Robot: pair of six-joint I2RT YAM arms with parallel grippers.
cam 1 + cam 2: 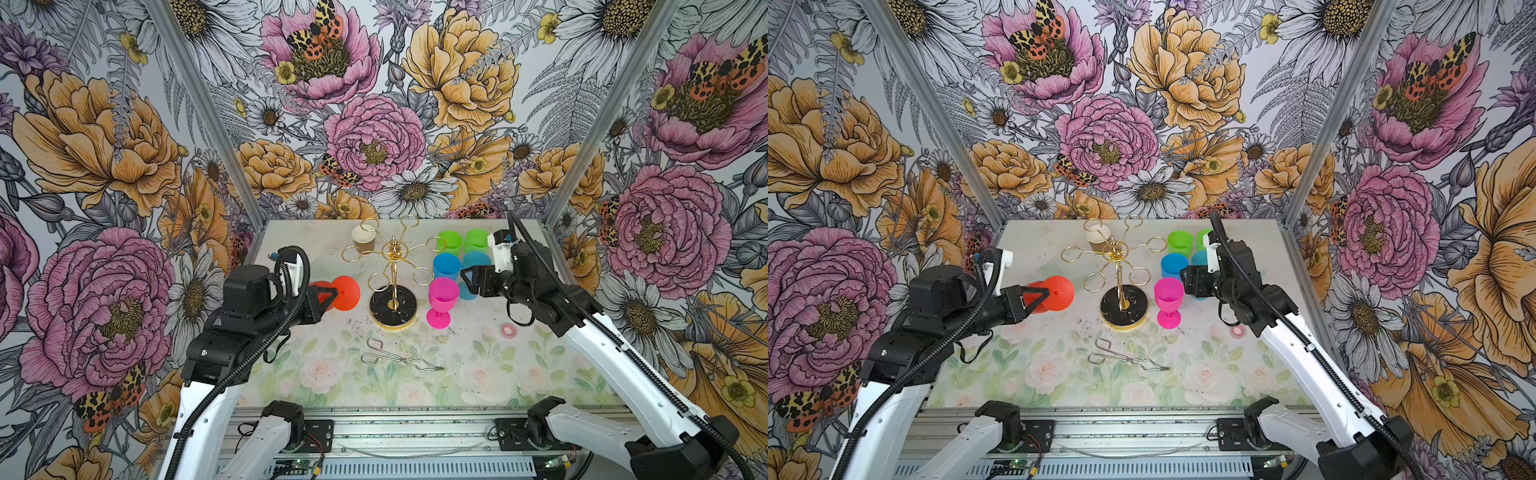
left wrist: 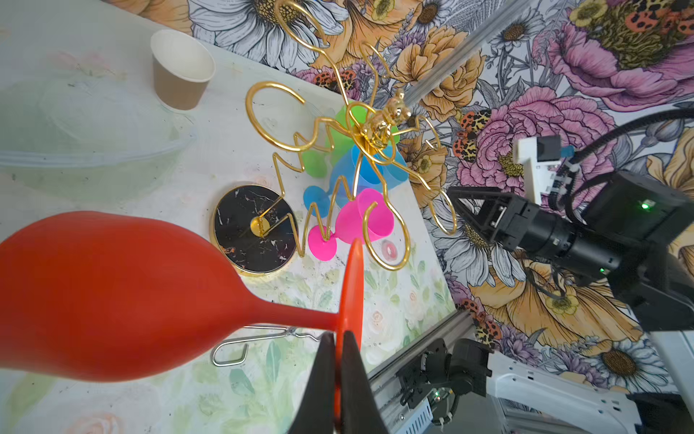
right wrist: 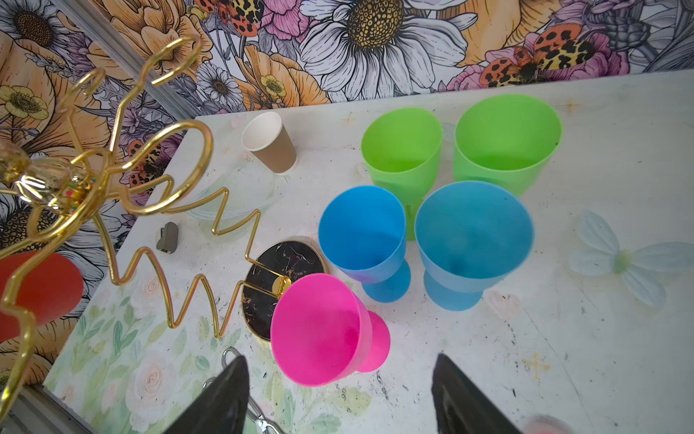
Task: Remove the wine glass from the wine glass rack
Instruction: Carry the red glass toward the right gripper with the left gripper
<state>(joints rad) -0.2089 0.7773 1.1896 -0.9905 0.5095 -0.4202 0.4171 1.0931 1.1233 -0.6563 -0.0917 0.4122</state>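
Left gripper [image 1: 336, 292]: pressed together on the foot of the red wine glass [image 1: 345, 293]; the glass lies on its side in the air, stem level, bowl toward the arm. It is off the wine glass rack [image 1: 393, 274], just to the rack's left and apart from the nearest loop.

Both top views show the foot face-on with the fingers across it; only the left wrist view shows the pinch itself: two black fingertips [image 2: 326, 360] clamp the foot's rim edge-on. That view also shows much of the bowl [image 2: 112, 297], mostly hidden behind the gripper from above.

Right gripper [image 1: 464, 279]: spread wide, holding nothing, hanging right of the rack above the blue glasses. The right wrist view shows its fingers [image 3: 225, 398] well apart, with the pink wine glass [image 3: 319, 330] upright on the table between and beyond them.

The right wrist view shows both blue glasses [image 3: 362, 229] and both green glasses [image 3: 402, 141]; from above the arm covers part of them. It also shows a small grey clip [image 3: 167, 236].

Paper cup [image 1: 363, 239] stands behind the rack; steel wire tongs [image 1: 399, 357] lie in front of it.
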